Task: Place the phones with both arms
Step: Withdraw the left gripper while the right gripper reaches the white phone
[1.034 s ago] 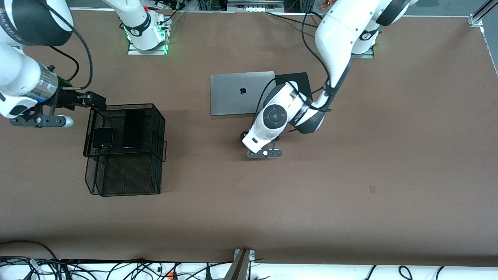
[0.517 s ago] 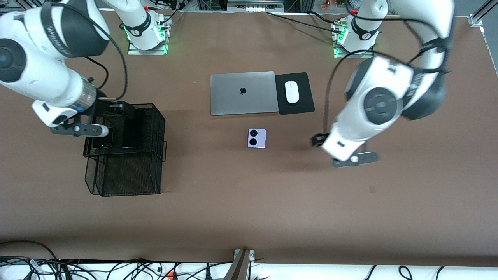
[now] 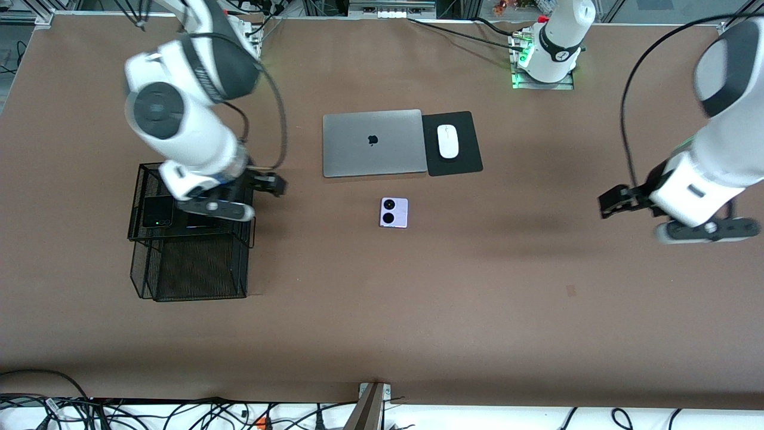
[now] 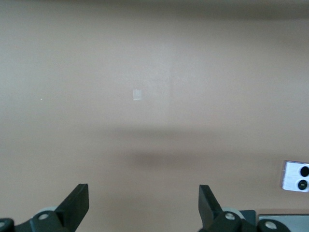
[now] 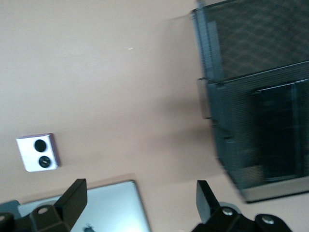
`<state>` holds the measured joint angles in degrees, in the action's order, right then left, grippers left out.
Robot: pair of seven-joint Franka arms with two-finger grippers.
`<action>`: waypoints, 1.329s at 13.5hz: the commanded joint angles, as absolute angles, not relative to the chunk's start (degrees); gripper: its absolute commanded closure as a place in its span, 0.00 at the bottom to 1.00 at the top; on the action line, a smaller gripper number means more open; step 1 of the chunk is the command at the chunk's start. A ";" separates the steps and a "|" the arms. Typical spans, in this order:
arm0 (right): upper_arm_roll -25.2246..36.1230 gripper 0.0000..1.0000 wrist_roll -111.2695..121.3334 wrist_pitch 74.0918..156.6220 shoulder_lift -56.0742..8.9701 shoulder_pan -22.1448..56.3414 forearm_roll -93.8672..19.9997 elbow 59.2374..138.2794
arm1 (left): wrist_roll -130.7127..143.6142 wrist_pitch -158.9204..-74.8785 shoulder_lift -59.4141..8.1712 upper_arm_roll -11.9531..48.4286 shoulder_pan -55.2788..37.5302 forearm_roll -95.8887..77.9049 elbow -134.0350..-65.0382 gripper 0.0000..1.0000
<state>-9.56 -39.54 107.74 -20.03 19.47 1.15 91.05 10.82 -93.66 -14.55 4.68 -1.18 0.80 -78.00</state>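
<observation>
Landmark: grey laptop, closed, lid up, on the brown table.
Lilac-white flip phone: flat on the table, nearer the front camera than the laptop, close to it but apart; two black camera circles face up; no tool touches it. Also seen in the left wrist view and the right wrist view.
Small black flip phone: lies in the upper tier of the black mesh basket, which stands well toward the right arm's end of the table from the laptop.
Long black slab phone: same upper tier, just beside the black flip phone on the laptop's side; mostly hidden under the right arm in the front view, dark slab shows through the mesh in the right wrist view.
White mouse: on a black mouse pad touching the laptop's edge, toward the left arm's end.
Right tool: over the basket's edge on the laptop's side; fingers spread wide, nothing between them.
Left tool: over bare table well toward the left arm's end from the laptop; fingers spread, empty.
</observation>
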 commanded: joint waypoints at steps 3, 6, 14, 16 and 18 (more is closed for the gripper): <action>-10.46 0.00 -55.08 112.24 -33.28 30.74 7.03 80.37 | 8.18 -94.30 2.51 2.64 0.44 -1.23 -95.40 0.00; -10.37 0.00 -59.93 112.67 -41.37 36.64 8.26 72.18 | 7.38 -99.32 8.87 2.02 0.18 -1.14 -105.89 0.00; -10.37 0.00 -68.91 120.14 -50.44 41.75 12.91 70.75 | 7.38 -98.52 3.78 2.02 0.97 -1.05 -101.87 0.00; -10.37 0.00 -68.38 122.59 -51.85 41.75 14.84 70.93 | 7.38 -99.31 2.47 2.11 0.97 -1.05 -100.03 0.00; -10.37 0.00 -67.68 126.19 -53.17 41.40 16.52 70.93 | 7.38 -99.14 1.67 2.20 0.88 -1.05 -98.71 0.00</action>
